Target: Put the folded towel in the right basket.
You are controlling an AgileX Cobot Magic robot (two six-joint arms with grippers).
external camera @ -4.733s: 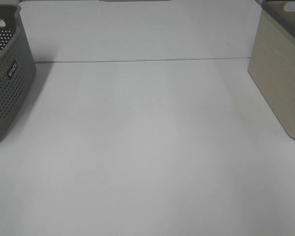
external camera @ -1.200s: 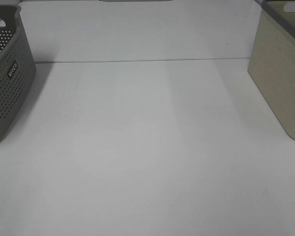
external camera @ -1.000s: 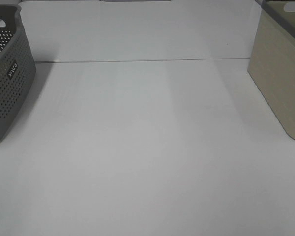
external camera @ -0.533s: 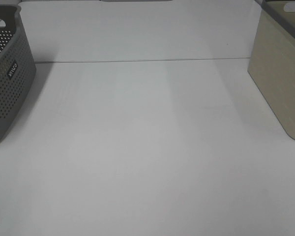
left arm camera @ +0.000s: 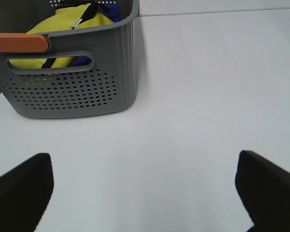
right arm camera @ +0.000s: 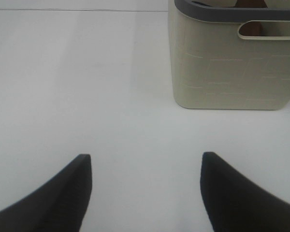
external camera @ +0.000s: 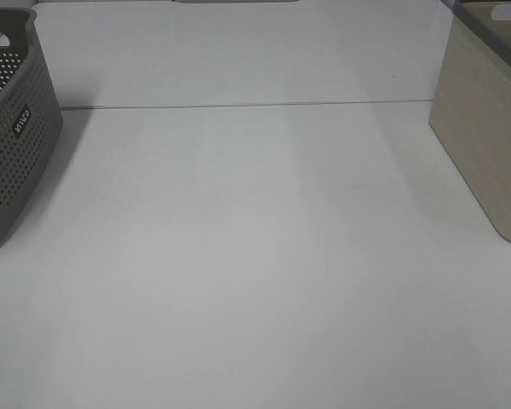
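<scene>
Nothing has moved over the last seconds, so the task looks unstarted or stalled. At nine o'clock the grey basket (left arm camera: 77,72) holds yellow cloth (left arm camera: 63,29), perhaps the folded towel. The left gripper (left arm camera: 145,193) and right gripper (right arm camera: 145,193) hang open, empty. At three o'clock, across bare table (external camera: 255,256), stands the beige basket (right arm camera: 232,63).
</scene>
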